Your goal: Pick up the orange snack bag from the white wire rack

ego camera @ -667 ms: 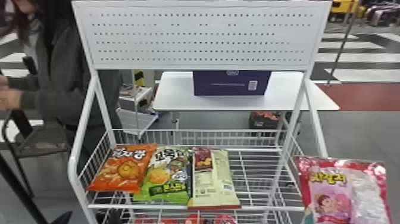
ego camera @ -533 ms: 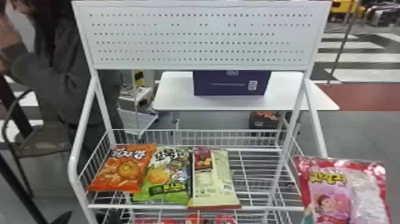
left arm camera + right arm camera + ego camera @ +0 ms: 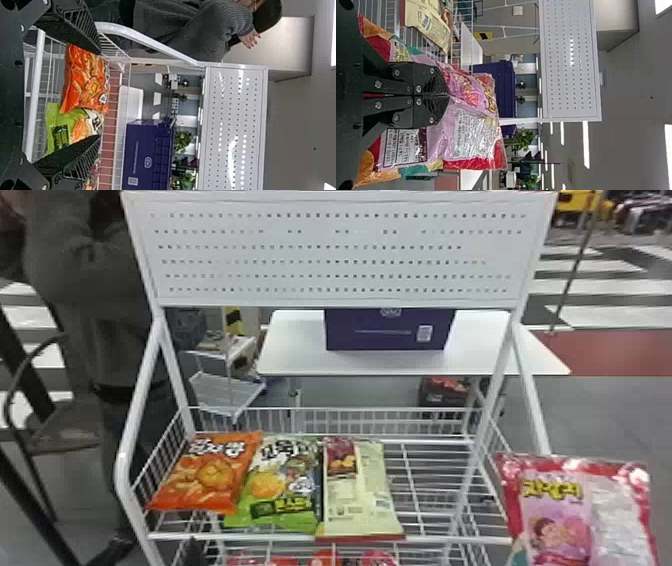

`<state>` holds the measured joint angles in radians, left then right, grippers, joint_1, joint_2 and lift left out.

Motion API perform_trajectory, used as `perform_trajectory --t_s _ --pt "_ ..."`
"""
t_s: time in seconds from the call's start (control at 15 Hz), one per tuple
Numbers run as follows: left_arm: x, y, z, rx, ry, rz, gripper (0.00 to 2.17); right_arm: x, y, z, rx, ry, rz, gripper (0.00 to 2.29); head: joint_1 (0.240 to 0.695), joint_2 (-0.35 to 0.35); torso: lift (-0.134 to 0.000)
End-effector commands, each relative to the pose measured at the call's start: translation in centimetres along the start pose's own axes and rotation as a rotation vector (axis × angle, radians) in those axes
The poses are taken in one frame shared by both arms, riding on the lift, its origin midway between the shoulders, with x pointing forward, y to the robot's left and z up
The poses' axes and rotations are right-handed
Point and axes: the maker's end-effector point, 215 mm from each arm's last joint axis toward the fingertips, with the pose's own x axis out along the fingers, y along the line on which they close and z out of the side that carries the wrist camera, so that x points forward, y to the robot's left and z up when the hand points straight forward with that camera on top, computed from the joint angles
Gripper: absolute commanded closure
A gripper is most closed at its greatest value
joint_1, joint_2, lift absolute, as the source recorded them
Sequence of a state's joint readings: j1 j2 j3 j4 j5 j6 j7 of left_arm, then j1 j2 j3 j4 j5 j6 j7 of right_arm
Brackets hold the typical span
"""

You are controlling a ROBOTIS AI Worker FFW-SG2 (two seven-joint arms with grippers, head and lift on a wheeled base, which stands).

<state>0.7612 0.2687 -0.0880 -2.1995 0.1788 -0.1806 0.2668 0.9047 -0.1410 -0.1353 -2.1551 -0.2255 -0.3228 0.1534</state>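
The head view's bottom edge crops the white wire rack and pink bag.

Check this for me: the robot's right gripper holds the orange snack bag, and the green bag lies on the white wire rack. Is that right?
Not quite: the right wrist view shows the right gripper holding a pink bag. The orange snack bag lies on the white wire rack, and the green bag does too.
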Motion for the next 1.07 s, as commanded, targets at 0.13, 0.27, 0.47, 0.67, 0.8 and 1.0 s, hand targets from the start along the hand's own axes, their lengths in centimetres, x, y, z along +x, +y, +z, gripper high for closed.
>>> perform_trajectory --t_s 0.13,0.27,0.47,0.67,0.8,1.0 --pt "3.4 -1.5 -2.1 0.027 0.046 -0.025 0.15 0.1 0.0 0.0 0.002 -0.001 -0.001 2.25 0.499 0.0 0.0" --pt "7.0 -2.5 -3.9 0.055 0.083 -0.041 0.15 0.1 0.3 -0.4 0.003 0.004 0.003 2.25 0.499 0.0 0.0" --pt "11.7 -2.9 -5.4 0.108 0.118 -0.042 0.15 0.0 0.8 -0.3 0.001 0.006 0.014 2.25 0.499 0.0 0.0" --pt "15.8 -1.4 -8.0 0.159 0.183 -0.018 0.15 -0.1 1.2 -0.3 0.002 0.008 0.028 2.25 0.499 0.0 0.0" --pt "17.8 -0.2 -9.6 0.181 0.232 -0.012 0.15 -0.1 1.3 -0.3 0.002 0.008 0.031 2.25 0.499 0.0 0.0" --pt "19.8 1.4 -11.5 0.191 0.299 -0.002 0.15 -0.2 1.5 -0.6 0.001 0.013 0.036 2.25 0.499 0.0 0.0"
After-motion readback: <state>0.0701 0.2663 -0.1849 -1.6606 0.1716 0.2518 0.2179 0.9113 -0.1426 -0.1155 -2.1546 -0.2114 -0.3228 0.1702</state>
